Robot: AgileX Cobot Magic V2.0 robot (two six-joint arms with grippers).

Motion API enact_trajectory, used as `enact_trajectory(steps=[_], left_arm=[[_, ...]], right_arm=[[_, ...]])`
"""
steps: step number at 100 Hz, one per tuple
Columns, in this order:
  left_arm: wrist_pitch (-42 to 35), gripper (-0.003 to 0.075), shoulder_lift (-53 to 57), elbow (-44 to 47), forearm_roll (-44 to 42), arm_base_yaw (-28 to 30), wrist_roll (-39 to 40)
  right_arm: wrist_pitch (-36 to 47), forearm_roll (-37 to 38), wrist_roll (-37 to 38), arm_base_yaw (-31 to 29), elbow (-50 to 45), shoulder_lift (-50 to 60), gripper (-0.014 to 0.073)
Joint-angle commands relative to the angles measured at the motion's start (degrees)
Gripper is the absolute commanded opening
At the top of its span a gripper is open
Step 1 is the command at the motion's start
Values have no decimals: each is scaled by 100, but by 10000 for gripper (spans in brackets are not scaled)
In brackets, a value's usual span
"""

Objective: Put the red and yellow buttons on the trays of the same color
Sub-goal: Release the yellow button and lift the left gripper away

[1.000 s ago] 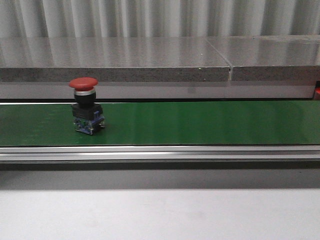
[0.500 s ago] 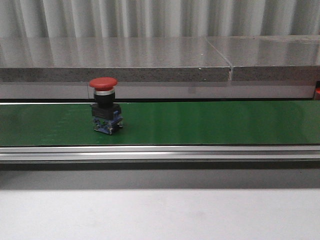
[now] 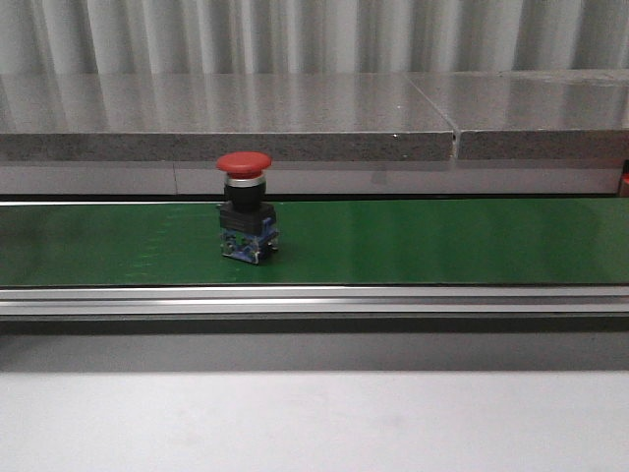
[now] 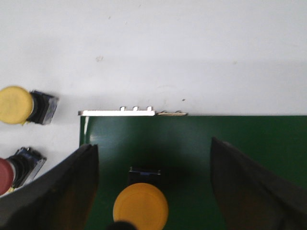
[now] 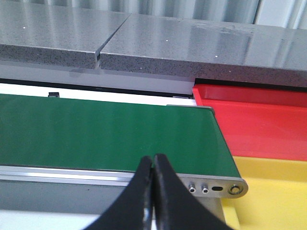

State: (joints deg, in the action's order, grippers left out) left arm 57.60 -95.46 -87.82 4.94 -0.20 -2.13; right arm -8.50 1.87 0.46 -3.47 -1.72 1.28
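Green belt (image 3: 442,241), front view: one red button (image 3: 246,206) stands upright on it, left of centre, cap up, blue-and-black base on the belt surface; no gripper in this view; grey stone ledge (image 3: 295,123) behind, aluminium rail (image 3: 314,300) along the near edge, white table (image 3: 314,423) in front. Nothing crowds the red button. Left wrist view: left gripper (image 4: 153,191) with jaws spread wide, one dark finger (image 4: 57,191) on either side of a yellow button (image 4: 140,208) that sits on the belt end between them, not gripped; off the belt, on the white surface, a second yellow button (image 4: 19,105) lies on its side, and a second red button (image 4: 12,172) lies just below it, partly cut by the frame edge. Right wrist view: right gripper (image 5: 153,191) with jaws pressed together, holding nothing, poised above the near rail at the belt's far end; red tray (image 5: 254,120) and yellow tray (image 5: 268,191) side by side past the belt end, both showing no buttons in the visible part. Status, by judgement: no button is seen delivered yet; all four visible still await sorting, and the yellow button between the open fingers looks just set down on the belt. Obstructions: none evident on the route to the trays.
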Motion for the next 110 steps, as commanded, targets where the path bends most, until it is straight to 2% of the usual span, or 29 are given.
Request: enact_trajectory(steps=[1,8,20,27,50,82,110], left_arm=[[-418,433,506,-23,73,-184,-34],[-588,338,732,194,73,-292,-34],[-985,94,1234,796,73,-446,-46],[-1192,-22,1519,1136,73,-536,-46],[-1612,-20,2638,2347,73,-764,-46],[-2290,-20,4632,3958,158,-769,-46],[-2279,-20,6349,5011,158,-769,-46]], right_arm=[[427,-2,-46,2,42,26,-65],[427,-2,-46,2,42,26,-65],[427,-2,-46,2,42,26,-65],[427,-2,-46,2,42,26,-65],[427,-2,-46,2,42,26,-65],[427,-2,-46,2,42,26,-65],[438,-2,-46,2,42,26,-65]])
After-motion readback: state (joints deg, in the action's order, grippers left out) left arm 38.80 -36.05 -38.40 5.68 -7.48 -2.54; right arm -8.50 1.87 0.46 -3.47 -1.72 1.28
